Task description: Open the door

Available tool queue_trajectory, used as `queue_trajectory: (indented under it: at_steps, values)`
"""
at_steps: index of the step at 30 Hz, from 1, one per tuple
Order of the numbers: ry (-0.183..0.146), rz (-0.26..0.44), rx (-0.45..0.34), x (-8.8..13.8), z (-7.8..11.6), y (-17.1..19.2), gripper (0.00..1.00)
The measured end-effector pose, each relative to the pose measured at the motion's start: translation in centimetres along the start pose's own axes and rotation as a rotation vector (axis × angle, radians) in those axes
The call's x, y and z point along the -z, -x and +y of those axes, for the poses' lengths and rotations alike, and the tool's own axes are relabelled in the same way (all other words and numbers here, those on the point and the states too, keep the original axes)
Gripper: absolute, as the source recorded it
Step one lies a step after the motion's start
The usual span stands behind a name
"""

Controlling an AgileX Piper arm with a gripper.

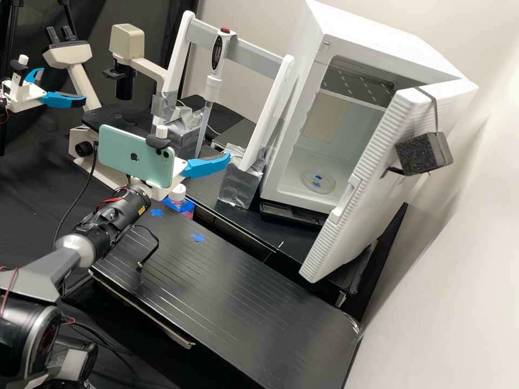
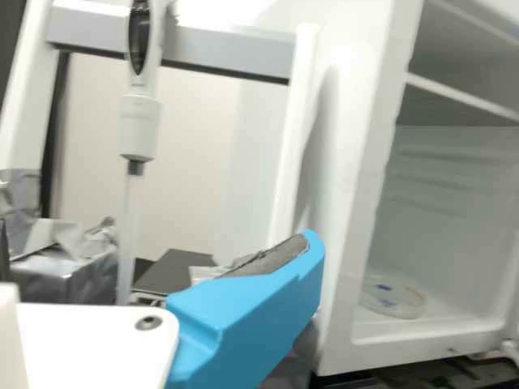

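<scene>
Arm (image 1: 111, 216) outstretched; pincer (image 1: 208, 166) spread

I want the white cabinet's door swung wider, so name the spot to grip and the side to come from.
Best bet is the smooth notch midway along the door's ribbed free edge, from the left in the high view: the door stands open, leaving that edge exposed.
</scene>
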Motion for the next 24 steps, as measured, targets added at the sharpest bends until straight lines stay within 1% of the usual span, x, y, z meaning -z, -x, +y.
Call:
queue_trajectory:
  at_steps: [4,5,6,8,10,14,15,20,24]
  values:
    - [-0.004,-0.01,-0.06,-0.2,0.2,0.0,1.0]
    - [-0.006,-0.008,-0.068,-0.3,0.1,0.0,1.0]
    - [-0.016,-0.002,-0.073,-0.4,0.0,0.0,1.0]
    - [-0.042,0.016,-0.081,-0.8,-0.1,0.0,1.0]
    - [-0.096,0.052,-0.097,-1.2,-0.2,0.0,1.0]
    - [-0.142,0.073,-0.115,-1.6,-0.1,-0.1,1.0]
    - [-0.148,0.069,-0.121,-1.7,-0.1,-0.2,1.0]
    - [-0.133,0.02,-0.12,-2.9,-0.4,-0.8,1.0]
    - [-0.145,-0.016,-0.122,-3.8,-0.5,-1.1,1.0]
